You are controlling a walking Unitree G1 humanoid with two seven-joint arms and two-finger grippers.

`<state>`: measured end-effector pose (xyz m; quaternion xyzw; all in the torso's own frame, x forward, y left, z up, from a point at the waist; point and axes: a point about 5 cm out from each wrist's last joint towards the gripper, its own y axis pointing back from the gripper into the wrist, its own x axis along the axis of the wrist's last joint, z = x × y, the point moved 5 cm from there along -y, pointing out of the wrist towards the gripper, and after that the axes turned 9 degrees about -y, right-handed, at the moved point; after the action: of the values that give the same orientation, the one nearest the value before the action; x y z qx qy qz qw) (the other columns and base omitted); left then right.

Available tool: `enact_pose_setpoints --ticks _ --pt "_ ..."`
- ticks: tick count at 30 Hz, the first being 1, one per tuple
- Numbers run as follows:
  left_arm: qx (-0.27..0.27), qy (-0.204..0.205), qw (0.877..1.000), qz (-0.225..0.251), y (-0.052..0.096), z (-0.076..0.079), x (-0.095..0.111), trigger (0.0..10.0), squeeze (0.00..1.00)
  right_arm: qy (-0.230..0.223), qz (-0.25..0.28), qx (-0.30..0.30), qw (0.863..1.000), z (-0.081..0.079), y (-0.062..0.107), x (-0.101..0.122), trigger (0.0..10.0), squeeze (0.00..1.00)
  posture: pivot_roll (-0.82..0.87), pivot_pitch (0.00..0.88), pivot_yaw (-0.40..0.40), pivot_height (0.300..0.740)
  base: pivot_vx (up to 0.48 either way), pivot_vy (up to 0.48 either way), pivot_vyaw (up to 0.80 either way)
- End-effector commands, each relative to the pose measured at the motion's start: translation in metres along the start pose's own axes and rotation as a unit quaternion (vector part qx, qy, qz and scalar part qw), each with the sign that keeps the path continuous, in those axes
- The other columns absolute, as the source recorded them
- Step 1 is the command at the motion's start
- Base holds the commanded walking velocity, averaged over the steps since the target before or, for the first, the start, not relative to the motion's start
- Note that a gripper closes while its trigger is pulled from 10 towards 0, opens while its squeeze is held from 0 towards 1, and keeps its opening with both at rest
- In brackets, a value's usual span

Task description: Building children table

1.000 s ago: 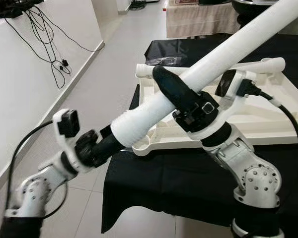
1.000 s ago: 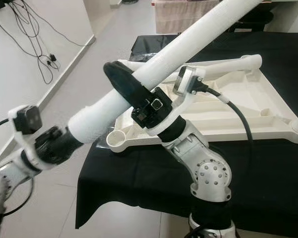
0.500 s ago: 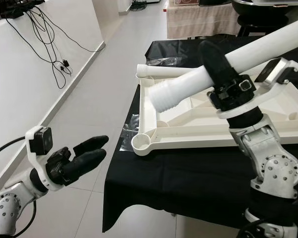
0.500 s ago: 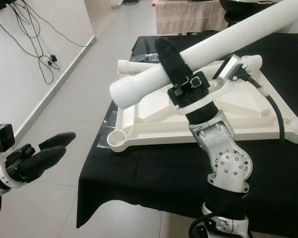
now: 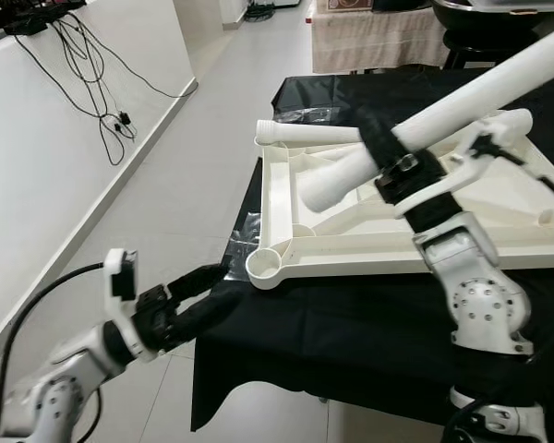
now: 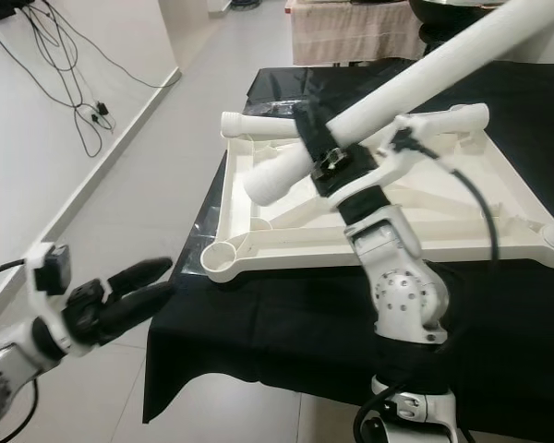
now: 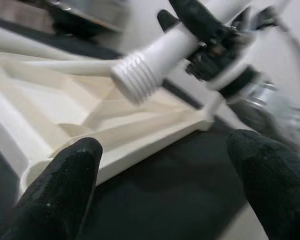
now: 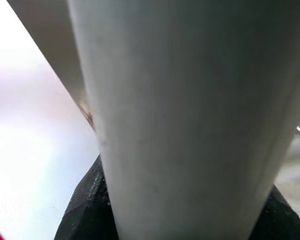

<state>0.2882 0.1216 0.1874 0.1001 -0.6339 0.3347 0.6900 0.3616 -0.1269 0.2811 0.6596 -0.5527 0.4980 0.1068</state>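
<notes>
White tabletop lies upside down on a black cloth over a table, pale tiled floor to its left, white wall with black cables hanging. Right gripper clamped round the white leg, holding it slantwise above the tabletop, ribbed end low. Left gripper low at the cloth's near left corner, fingers spread, holding nothing.

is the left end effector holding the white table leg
No, the left end effector hangs open and empty beside the black tablecloth; the right end effector grips the table leg.
</notes>
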Motion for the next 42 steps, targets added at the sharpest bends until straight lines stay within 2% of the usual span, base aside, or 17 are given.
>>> enact_pose_setpoints --ticks 1,2,3,5,8,10,13,17,18,20,26,30,31,32,34,36,42 --pt "0.045 -0.019 0.998 -0.025 -0.003 -0.008 -0.010 10.0 0.00 0.029 -0.013 -0.010 0.999 0.001 0.000 -0.011 10.0 0.00 -0.06 0.115 0.108 0.740 0.000 0.000 0.00" --pt "0.045 -0.019 0.998 -0.025 -0.003 -0.008 -0.010 10.0 0.00 0.029 -0.013 -0.010 0.999 0.001 0.000 -0.011 10.0 0.00 -0.06 0.115 0.108 0.740 0.000 0.000 0.00" --pt "0.075 -0.020 0.997 -0.027 -0.009 -0.011 -0.013 10.0 0.00 0.052 -0.023 -0.017 0.998 0.003 0.001 -0.017 10.0 0.00 -0.05 0.114 0.109 0.740 0.000 0.000 0.00" --pt "0.117 -0.052 0.991 -0.035 -0.018 -0.010 -0.017 10.0 0.00 0.091 -0.033 -0.023 0.995 0.005 0.002 -0.026 10.0 0.00 -0.04 0.113 0.109 0.740 0.000 0.000 0.00" --pt "0.133 -0.067 0.988 -0.035 -0.021 -0.010 -0.016 10.0 0.00 0.100 -0.034 -0.023 0.994 0.004 0.002 -0.028 10.0 0.00 -0.03 0.116 0.108 0.740 0.000 0.000 0.00" --pt "0.159 -0.104 0.981 -0.052 -0.023 -0.007 -0.019 10.0 0.00 0.109 -0.039 -0.005 0.993 -0.002 -0.003 -0.032 10.0 0.00 -0.02 0.130 0.107 0.740 0.000 0.000 0.00" --pt "0.161 -0.156 0.971 -0.083 -0.025 0.002 -0.028 10.0 0.00 0.102 -0.057 0.051 0.992 -0.019 -0.009 -0.039 10.0 0.00 -0.02 0.140 0.105 0.740 0.000 0.000 0.53" --pt "0.154 -0.193 0.963 -0.105 -0.024 0.010 -0.033 10.0 0.00 0.097 -0.070 0.101 0.988 -0.036 -0.013 -0.043 10.0 0.00 0.00 0.155 0.100 0.740 0.000 0.000 0.80" --pt "0.154 -0.193 0.963 -0.105 -0.024 0.010 -0.033 10.0 0.00 0.097 -0.070 0.101 0.988 -0.036 -0.013 -0.043 10.0 0.00 0.00 0.155 0.100 0.740 0.000 0.000 0.80" --pt "0.160 -0.222 0.954 -0.120 -0.022 0.014 -0.036 10.0 0.00 0.096 -0.081 0.132 0.983 -0.046 -0.016 -0.048 10.0 0.00 0.01 0.173 0.093 0.740 0.000 0.000 0.80" --pt "0.171 -0.243 0.947 -0.123 -0.020 0.019 -0.037 10.0 0.00 0.106 -0.105 0.181 0.972 -0.058 -0.018 -0.057 10.0 0.00 0.02 0.193 0.084 0.740 0.000 0.000 0.80" --pt "0.158 -0.252 0.946 -0.129 -0.022 0.023 -0.038 10.0 0.00 0.139 -0.117 0.192 0.965 -0.058 -0.023 -0.063 10.0 0.00 0.03 0.203 0.086 0.740 0.000 0.000 0.80" --pt "0.135 -0.268 0.944 -0.135 -0.023 0.029 -0.039 10.0 0.00 0.181 -0.117 0.172 0.961 -0.049 -0.033 -0.064 10.0 0.00 0.03 0.217 0.084 0.740 0.000 0.000 0.46" --pt "0.135 -0.268 0.944 -0.135 -0.023 0.029 -0.039 10.0 0.00 0.181 -0.117 0.172 0.961 -0.049 -0.033 -0.064 10.0 0.00 0.03 0.217 0.084 0.740 0.000 0.000 0.46" --pt "0.122 -0.273 0.944 -0.139 -0.021 0.034 -0.039 10.0 0.00 0.200 -0.118 0.149 0.961 -0.038 -0.040 -0.059 10.0 0.00 0.04 0.234 0.085 0.740 0.000 0.000 0.00" --pt "0.121 -0.272 0.944 -0.141 -0.020 0.034 -0.039 10.0 0.00 0.206 -0.120 0.145 0.960 -0.034 -0.042 -0.056 10.0 0.00 0.04 0.236 0.085 0.740 0.000 0.000 0.00" --pt "0.131 -0.268 0.943 -0.149 -0.012 0.029 -0.037 10.0 0.00 0.255 -0.129 0.128 0.950 -0.010 -0.045 -0.030 10.0 0.00 0.00 0.272 0.070 0.740 0.000 0.000 0.00"
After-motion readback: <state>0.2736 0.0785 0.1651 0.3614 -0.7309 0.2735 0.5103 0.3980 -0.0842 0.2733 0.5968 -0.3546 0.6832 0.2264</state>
